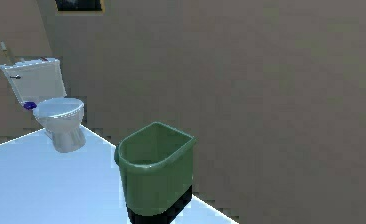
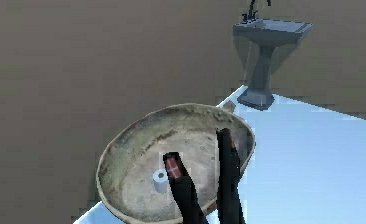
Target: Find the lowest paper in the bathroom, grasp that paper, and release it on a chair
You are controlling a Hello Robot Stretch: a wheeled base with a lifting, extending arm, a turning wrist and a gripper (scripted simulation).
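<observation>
One small white paper roll [image 2: 160, 178] lies inside a round shallow basket [image 2: 121, 150] on the floor, just beside the end effector [image 2: 176, 168], at its 9 o'clock. The end effector holds nothing. A pedestal sink [image 2: 266, 45] stands at 1 o'clock.

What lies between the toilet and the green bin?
Bare pale floor, in the forward view: nothing stands between the toilet and the green bin.

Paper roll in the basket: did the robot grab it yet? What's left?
Found: a small white roll lies in the round basket. In hand: the gripper is at the basket; it holds nothing. Left: grabbing the roll and carrying it to a chair.
</observation>
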